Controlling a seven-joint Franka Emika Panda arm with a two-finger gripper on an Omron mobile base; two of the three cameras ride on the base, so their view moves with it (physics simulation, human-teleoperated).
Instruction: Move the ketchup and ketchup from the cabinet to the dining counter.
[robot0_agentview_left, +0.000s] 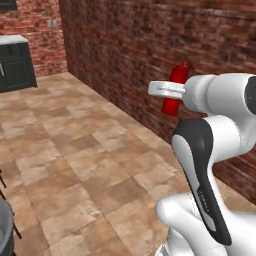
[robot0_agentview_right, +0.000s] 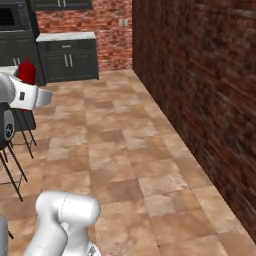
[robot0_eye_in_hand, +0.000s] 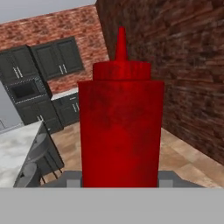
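The floor (robot0_agentview_left: 85, 160) is tan and brown stone tile, running from the lower edge of both base views back to a red brick wall (robot0_agentview_right: 200, 85) that fills the right side of each. At the far end, in the upper left of the right base view, stand black cabinets (robot0_agentview_right: 70, 62) with short silver handles under a pale worktop, with a dark microwave (robot0_eye_in_hand: 24, 89) set into taller units beside them. A marble counter (robot0_eye_in_hand: 13, 151) shows at the lower left of the hand view, with grey stools (robot0_eye_in_hand: 41, 153) tucked along its edge.

The red ketchup bottle (robot0_eye_in_hand: 120, 131) stands upright in the gripper (robot0_agentview_left: 172, 92) — held off the floor, in the upper middle of the left base view, against the brick. The jaws are partly closed on its body.

The bottle's base is cut off by the bottom of the hand view, and the fingertips show on either side of it. In the right base view just its red top (robot0_agentview_right: 26, 71) rises above the white arm — the rest is covered.
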